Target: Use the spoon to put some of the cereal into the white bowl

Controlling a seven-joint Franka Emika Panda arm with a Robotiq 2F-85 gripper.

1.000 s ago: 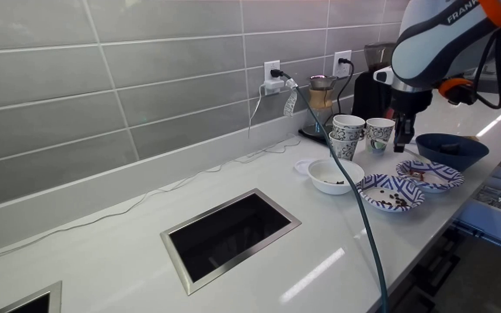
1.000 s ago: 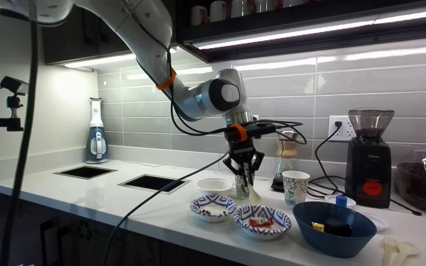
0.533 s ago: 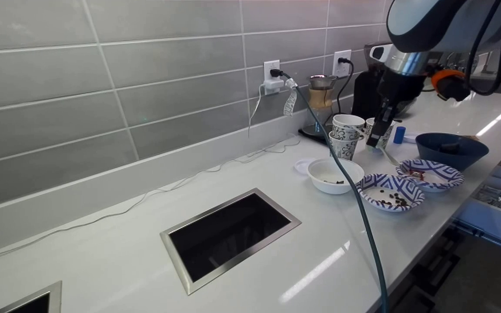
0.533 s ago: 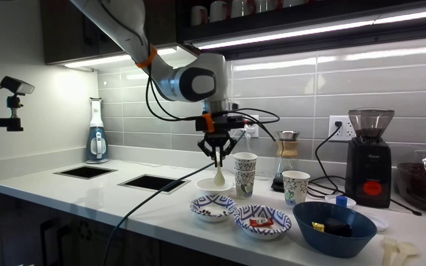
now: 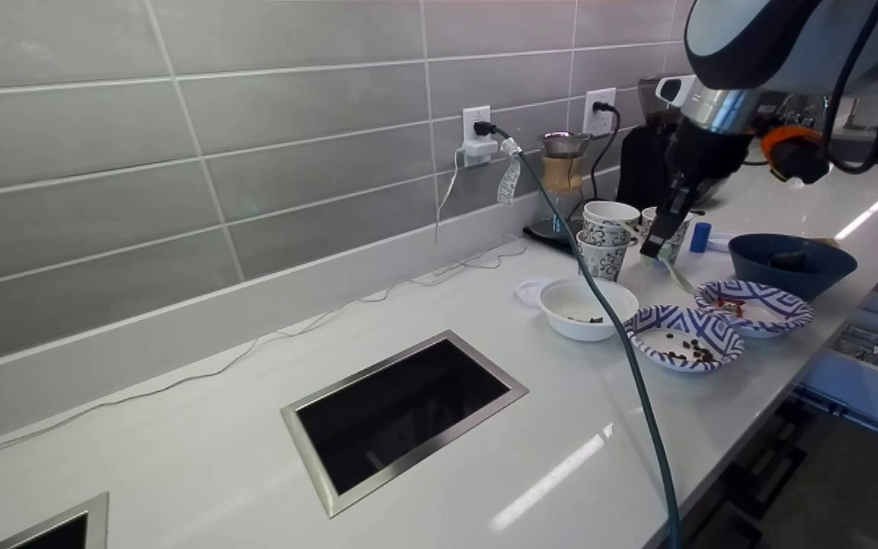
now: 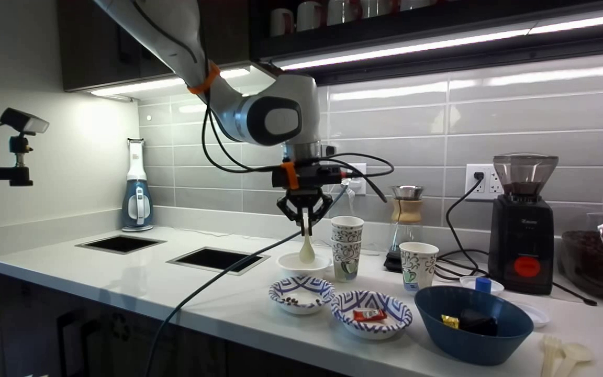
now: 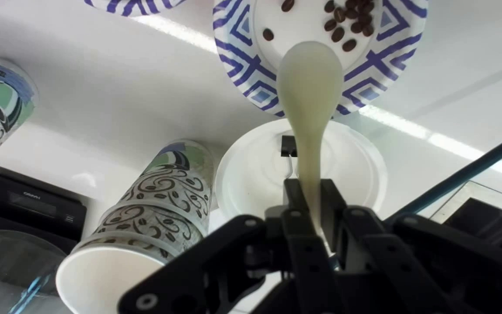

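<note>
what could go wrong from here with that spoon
The hand pinches the spoon by its thin handle, so it might twist if pushed into the beans. The stacked cups stand close beside the white bowl; a sideways swing could topple them. The cable crossing the counter might snag the hand.

In an exterior view, a black two-fingered gripper (image 6: 306, 230) pinches a pale cream spoon (image 6: 307, 254), whose rounded end points to six o'clock and hides part of a round, glossy white bowl (image 6: 290, 268). At six o'clock from it stands a round blue-and-white patterned bowl (image 6: 302, 309) with small dark pieces (image 6: 291, 301); at four o'clock, a second blue-and-white patterned bowl (image 6: 372, 331) with a red packet (image 6: 369, 315).
</note>
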